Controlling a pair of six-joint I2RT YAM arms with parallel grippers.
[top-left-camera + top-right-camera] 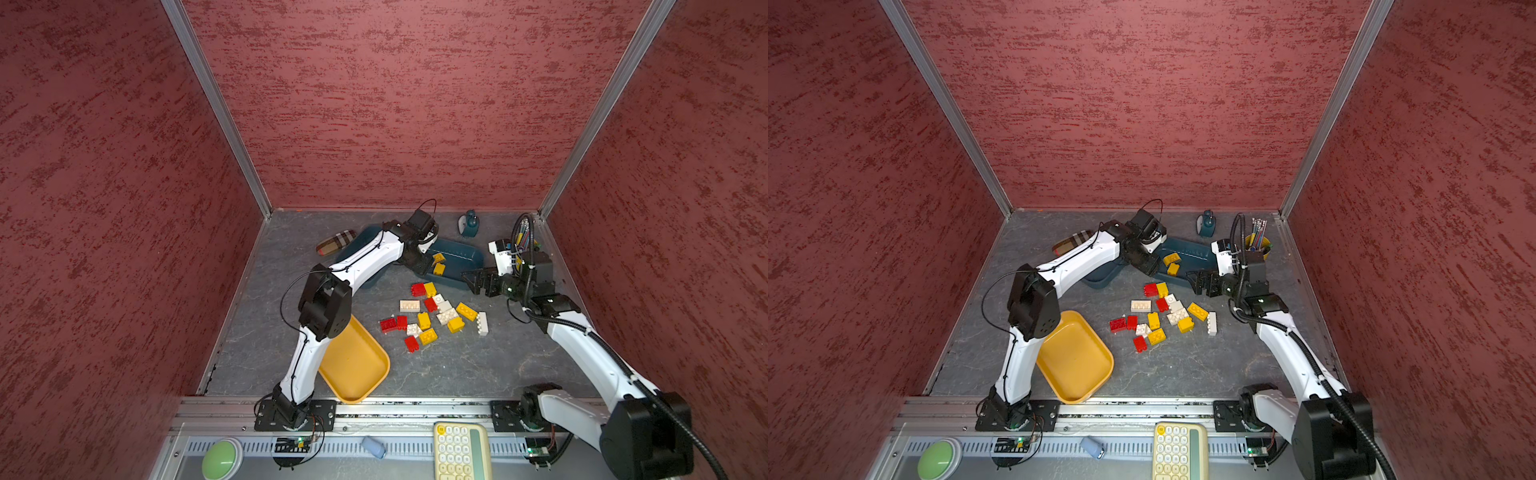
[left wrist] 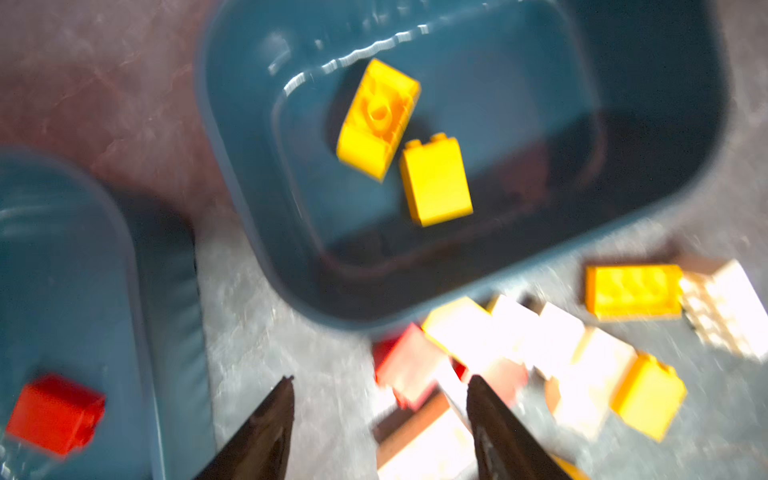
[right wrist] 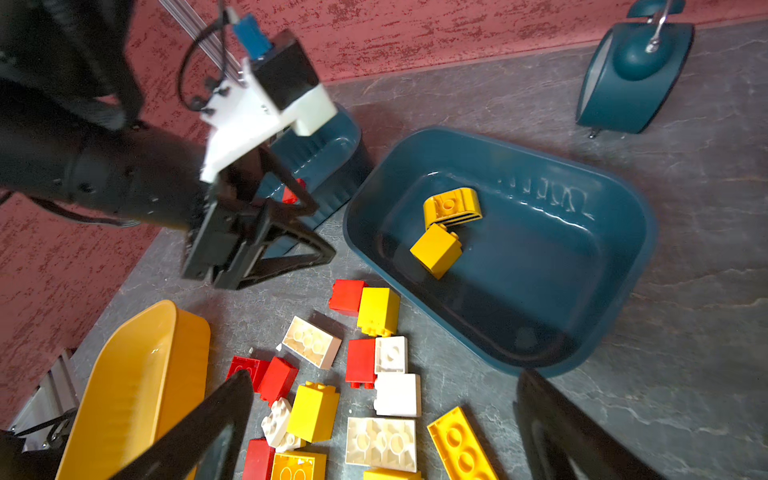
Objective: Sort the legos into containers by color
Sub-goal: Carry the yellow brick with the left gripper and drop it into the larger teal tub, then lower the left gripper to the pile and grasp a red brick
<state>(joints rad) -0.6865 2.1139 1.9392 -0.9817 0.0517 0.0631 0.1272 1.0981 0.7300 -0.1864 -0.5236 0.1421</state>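
Note:
A loose pile of red, yellow and white legos (image 1: 436,316) (image 3: 390,395) lies mid-table. Behind it, a dark teal container (image 1: 465,257) (image 2: 519,104) holds two yellow legos (image 2: 436,183) (image 3: 436,249). A second teal container (image 1: 368,237) (image 2: 62,249), largely under my left arm, holds a red lego (image 2: 54,415). The mustard-yellow container (image 1: 357,365) sits empty at front left. My left gripper (image 1: 426,270) (image 2: 380,380) hovers open and empty between the two teal containers. My right gripper (image 1: 471,282) (image 3: 384,376) stands wide open above the pile's right side.
A plaid case (image 1: 334,243) lies at back left. A teal object (image 1: 469,224) stands near the back wall, and a yellow cup with pens (image 1: 1258,243) behind my right arm. Red walls enclose three sides. A keypad (image 1: 459,451) and a green button (image 1: 222,459) sit in front of the rail.

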